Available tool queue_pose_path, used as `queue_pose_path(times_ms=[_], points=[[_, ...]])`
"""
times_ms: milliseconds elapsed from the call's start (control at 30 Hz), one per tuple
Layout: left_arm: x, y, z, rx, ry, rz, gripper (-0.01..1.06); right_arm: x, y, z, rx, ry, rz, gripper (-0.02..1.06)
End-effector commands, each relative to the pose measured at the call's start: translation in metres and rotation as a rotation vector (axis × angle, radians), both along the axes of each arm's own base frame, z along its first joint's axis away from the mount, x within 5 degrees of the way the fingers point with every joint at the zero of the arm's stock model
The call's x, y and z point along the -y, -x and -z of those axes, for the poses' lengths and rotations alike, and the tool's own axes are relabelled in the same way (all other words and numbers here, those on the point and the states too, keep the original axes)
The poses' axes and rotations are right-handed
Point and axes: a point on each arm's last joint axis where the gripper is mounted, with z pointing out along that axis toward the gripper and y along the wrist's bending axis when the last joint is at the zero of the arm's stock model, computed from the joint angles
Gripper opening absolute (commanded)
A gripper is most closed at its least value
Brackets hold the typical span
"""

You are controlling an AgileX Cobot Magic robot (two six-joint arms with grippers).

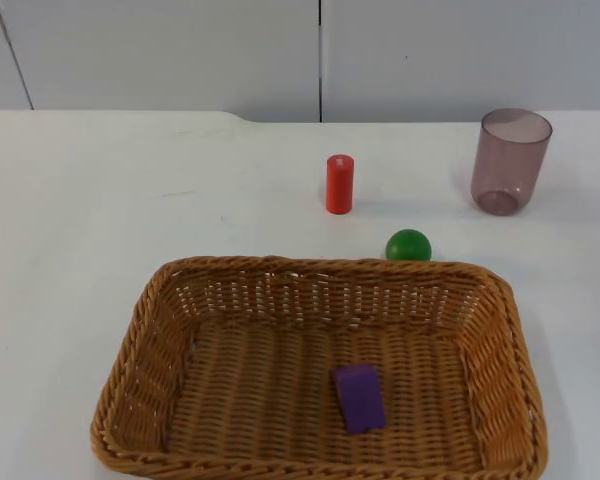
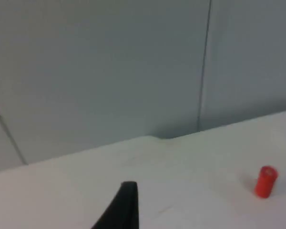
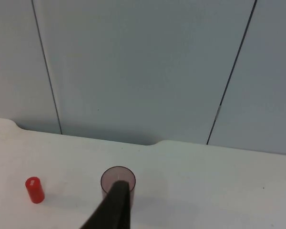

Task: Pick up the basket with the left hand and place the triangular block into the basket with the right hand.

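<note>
A brown wicker basket (image 1: 320, 266) rests on the white table at the near middle. Inside it, right of centre, a purple block (image 1: 359, 397) lies on the woven floor. My left gripper (image 2: 125, 207) hangs above the table's far left side and faces the grey partition wall, well away from the basket. Over the far right side, my right gripper (image 3: 115, 207) is held high and points toward the translucent cup (image 3: 109, 177). Neither gripper touches anything.
A red cylinder (image 1: 339, 184) stands upright behind the basket and appears again from both wrists (image 2: 265, 182) (image 3: 34, 189). A green ball (image 1: 408, 245) lies just beyond the basket's far rim. The translucent purple cup (image 1: 510, 162) stands at the back right.
</note>
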Motion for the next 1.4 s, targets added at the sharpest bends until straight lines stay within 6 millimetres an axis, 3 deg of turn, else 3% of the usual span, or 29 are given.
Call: queue_pose_path(times_ms=[0, 100, 133, 233, 400, 567, 700, 833, 967, 1367], points=[[-0.007, 0.000, -0.008, -0.018, -0.117, -0.029, 1.05, 0.002, 0.002, -0.001, 0.001, -0.007, 0.009, 1.05], [-0.025, 0.001, -0.034, -0.033, -0.217, -0.201, 1.05, 0.002, 0.002, -0.001, 0.000, -0.010, 0.009, 1.05], [-0.025, 0.001, -0.034, -0.033, -0.217, -0.201, 1.05, 0.002, 0.002, -0.001, 0.000, -0.010, 0.009, 1.05], [-0.031, 0.007, -0.059, 0.017, -0.177, -0.278, 1.05, 0.002, 0.002, -0.001, 0.000, -0.018, 0.012, 1.05], [-0.029, 0.013, -0.072, 0.069, -0.100, -0.278, 1.05, 0.002, 0.001, -0.002, 0.004, -0.011, 0.016, 1.05], [-0.023, 0.014, -0.070, 0.008, 0.047, -0.259, 1.05, 0.002, 0.001, -0.002, 0.010, -0.008, 0.017, 1.05], [-0.006, 0.013, -0.071, 0.010, 0.114, -0.094, 1.05, 0.001, 0.001, -0.003, 0.021, -0.001, 0.000, 1.05], [-0.008, 0.013, -0.076, 0.062, 0.100, -0.107, 1.05, -0.001, 0.001, -0.008, 0.086, -0.016, -0.032, 1.05], [-0.011, 0.013, -0.073, 0.041, 0.041, -0.119, 1.05, -0.001, 0.012, -0.009, 0.268, -0.085, -0.093, 1.05], [-0.012, 0.013, -0.074, 0.056, 0.033, -0.124, 1.05, 0.001, 0.015, 0.012, 0.158, -0.057, -0.083, 1.05]])
